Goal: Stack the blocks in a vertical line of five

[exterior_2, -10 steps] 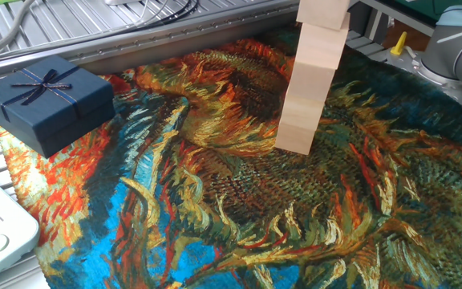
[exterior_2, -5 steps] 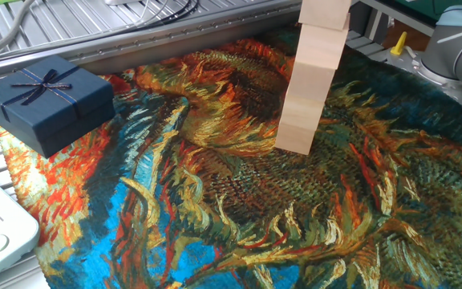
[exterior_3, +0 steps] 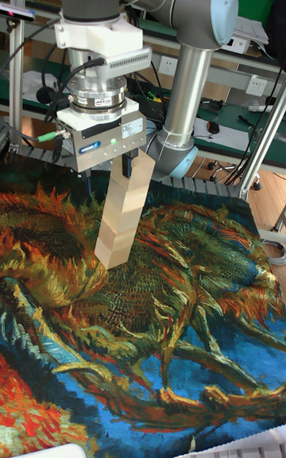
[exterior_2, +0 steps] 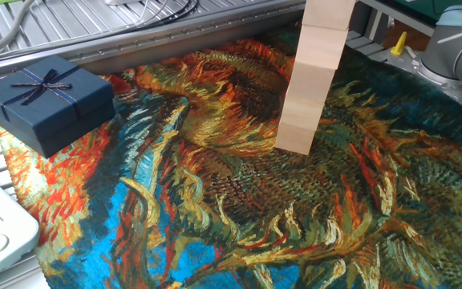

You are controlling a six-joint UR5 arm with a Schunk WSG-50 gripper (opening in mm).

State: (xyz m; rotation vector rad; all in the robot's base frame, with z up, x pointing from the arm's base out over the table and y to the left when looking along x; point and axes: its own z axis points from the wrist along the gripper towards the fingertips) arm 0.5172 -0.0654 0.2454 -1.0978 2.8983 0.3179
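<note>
blocks [exterior_3: 121, 211]: one leaning column, five apparently; gripper [exterior_3: 129, 162] open at top cube; release done.

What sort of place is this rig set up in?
Likely a robotics lab or workshop: a grey industrial robot arm works over a painted-pattern cloth, with a metal frame, cables and wall sockets behind it.

One stack of pale beige wooden cubes [exterior_2: 307, 88] [exterior_3: 121, 219] is seen; at least four are counted, the top being cut off. One dark navy ribboned gift box [exterior_2: 45, 100] is counted at ten o'clock, and one painted cloth [exterior_2: 215, 209].
</note>
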